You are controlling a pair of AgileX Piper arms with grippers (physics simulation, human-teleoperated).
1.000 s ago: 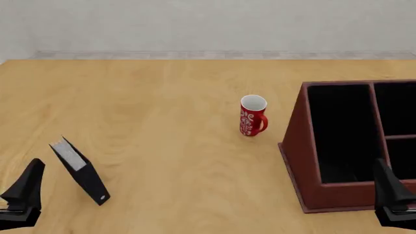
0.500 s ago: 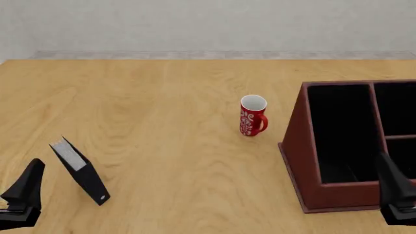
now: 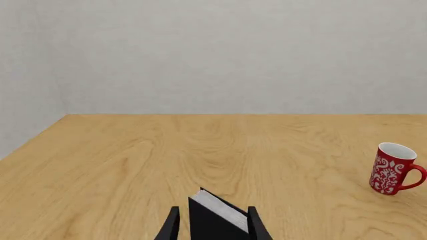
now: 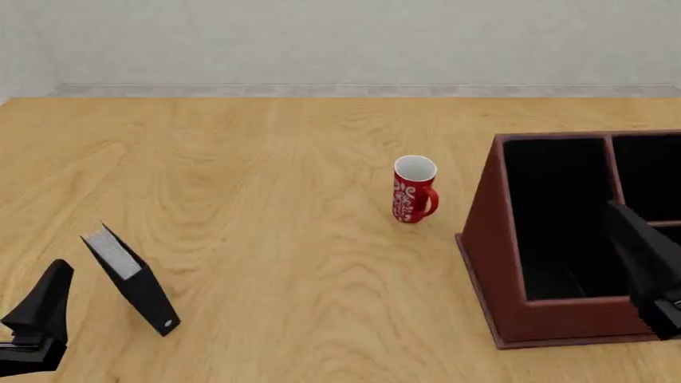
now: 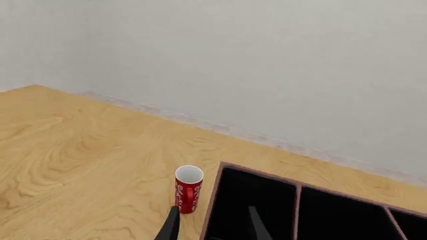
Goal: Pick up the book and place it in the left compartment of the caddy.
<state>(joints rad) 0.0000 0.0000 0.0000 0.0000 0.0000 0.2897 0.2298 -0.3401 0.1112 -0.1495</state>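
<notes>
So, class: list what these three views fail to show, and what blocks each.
- Caddy: right side cut by front view's edge.
- Book: lower part cut by left wrist view's edge.
- Left end effector: front view's corner crops it.

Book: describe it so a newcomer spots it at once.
On the table's near-left side, just ahead of the left gripper, a slim black book stands tilted. Its grey-white page edges and white spine dot set it apart from the red mug and brown caddy.

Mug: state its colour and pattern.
Red mug with white swirling decoration and a white inside; clearest in the left wrist view.
</notes>
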